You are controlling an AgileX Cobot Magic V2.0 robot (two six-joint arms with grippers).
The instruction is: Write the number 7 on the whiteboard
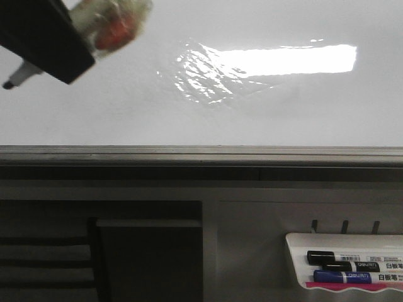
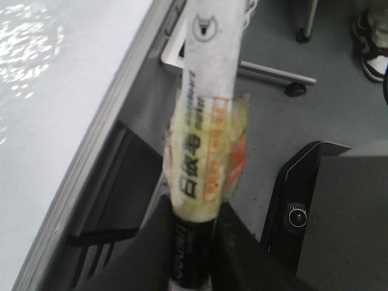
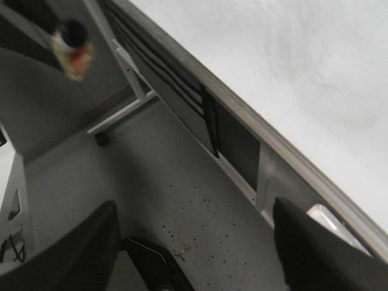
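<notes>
The whiteboard (image 1: 264,119) fills the upper front view, glossy white, with a wrinkled shiny film patch (image 1: 208,72) and a grey edge rail (image 1: 201,154). No number 7 shows on it. My left gripper (image 1: 44,41) is at the top left, shut on a marker (image 2: 200,157) wrapped in yellowish tape; its dark tip (image 1: 9,83) points left in front of the board. I cannot tell whether the tip touches. The board also shows in the left wrist view (image 2: 54,109) and the right wrist view (image 3: 291,66). My right gripper (image 3: 194,242) is open and empty over the floor below the rail.
A small white marker tray (image 1: 346,267) with black and blue markers hangs at the lower right under the rail. Dark panels (image 1: 151,258) sit below the rail at the left. A wheeled stand leg (image 3: 121,118) and grey floor lie beneath.
</notes>
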